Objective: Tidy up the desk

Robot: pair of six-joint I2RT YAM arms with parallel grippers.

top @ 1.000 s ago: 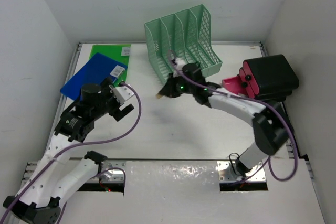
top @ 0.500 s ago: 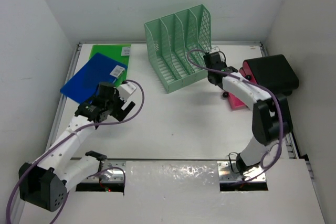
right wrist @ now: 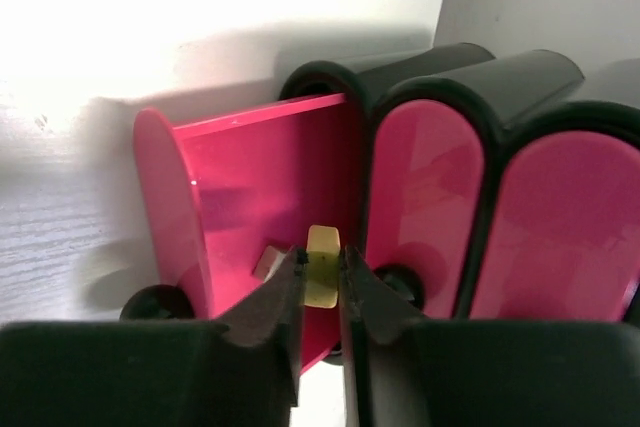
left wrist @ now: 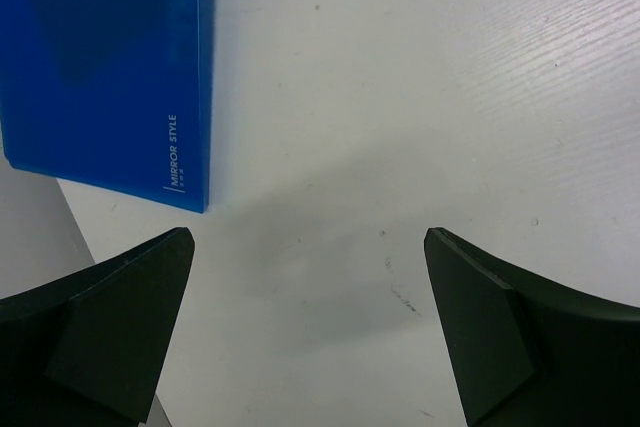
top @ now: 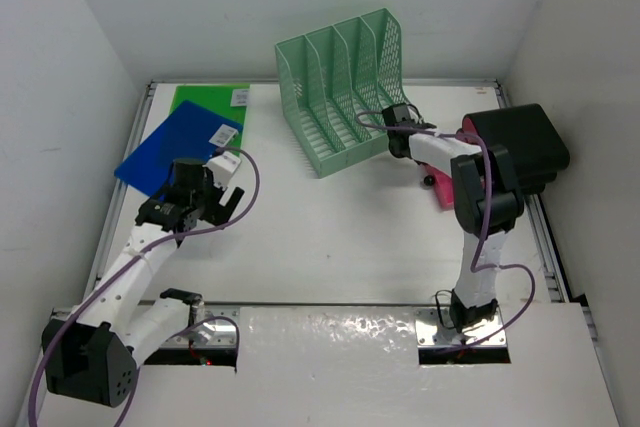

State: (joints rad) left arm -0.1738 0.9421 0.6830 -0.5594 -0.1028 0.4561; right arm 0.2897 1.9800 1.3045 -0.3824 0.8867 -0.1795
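Desk (top: pixel 330 247) spreads white beneath and in front of the mint-green file rack (top: pixel 345 87), and the step in hand looks to be stowing a small item in the pink-and-black organizer (top: pixel 515 142) just right of the rack. Right gripper (right wrist: pixel 320 265) stands narrow, its jaws pinching a small pale yellow piece (right wrist: pixel 323 247) at the mouth of the end pink compartment (right wrist: pixel 255 187). To do this well, the piece should go in past the rim before the jaws part, since a release at the lip could let it tumble back onto the desk. The opening should be slow and slight, because the black divider sits just beside one finger and a wide spread may knock the organizer. Another small object seems to lie inside, too dim to name. Left gripper (left wrist: pixel 310 247) hangs wide and empty over bare desk left of the rack, next to the blue folder (left wrist: pixel 100 57), which overlaps a green folder (top: pixel 205 97); it is best kept out of the way until the right arm has let go
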